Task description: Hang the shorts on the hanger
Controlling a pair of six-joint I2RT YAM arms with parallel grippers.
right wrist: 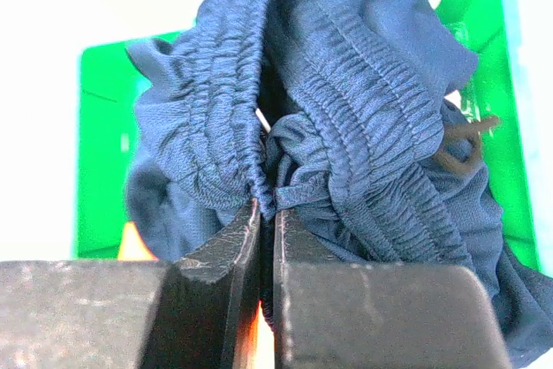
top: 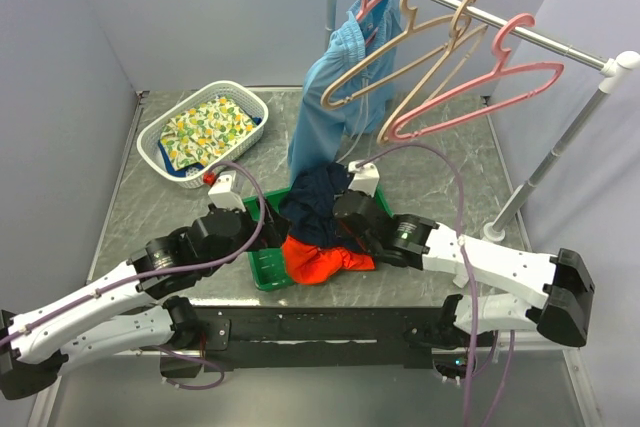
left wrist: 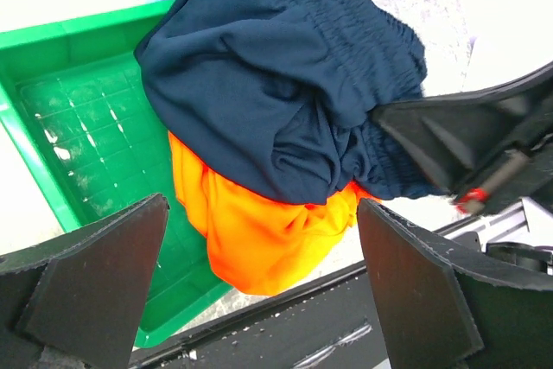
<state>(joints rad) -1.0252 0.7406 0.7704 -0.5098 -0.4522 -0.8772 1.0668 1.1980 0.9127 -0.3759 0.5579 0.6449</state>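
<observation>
Right gripper (right wrist: 266, 206) low — clamping shorts (right wrist: 363, 101)

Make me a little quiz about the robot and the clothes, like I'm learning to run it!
1. True or false: the left tool is shut on the shorts.
2. What lies under the shorts in the green tray? A yellow towel, B orange garment, C pink hanger.
3. How many hangers hang on the rail?
Key: 1 false, it is open; 2 B; 3 four.
</observation>
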